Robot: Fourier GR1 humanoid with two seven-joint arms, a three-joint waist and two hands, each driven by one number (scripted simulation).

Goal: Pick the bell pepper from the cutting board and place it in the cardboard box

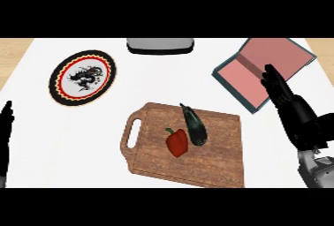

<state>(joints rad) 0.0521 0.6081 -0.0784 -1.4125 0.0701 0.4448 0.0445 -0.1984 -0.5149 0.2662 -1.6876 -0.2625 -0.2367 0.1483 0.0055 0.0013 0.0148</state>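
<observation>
A red bell pepper (177,142) lies near the middle of the wooden cutting board (157,163), touching a dark green eggplant (194,126) on its right. The box (251,73), pink inside with a teal rim, stands open at the back right of the counter. My right hand (291,115) is raised at the right, fingers straight and pointing toward the box, its fingertips overlapping the box's pink inside. It is to the right of the board and holds nothing. My left hand (5,132) shows only as a dark strip at the left edge, fingers up, resting.
A round plate (82,77) with a black, red and yellow rim and a dark figure in its middle lies at the back left. A grey and black object (160,44) sits at the counter's far edge, in the middle. The board's handle slot (134,133) faces left.
</observation>
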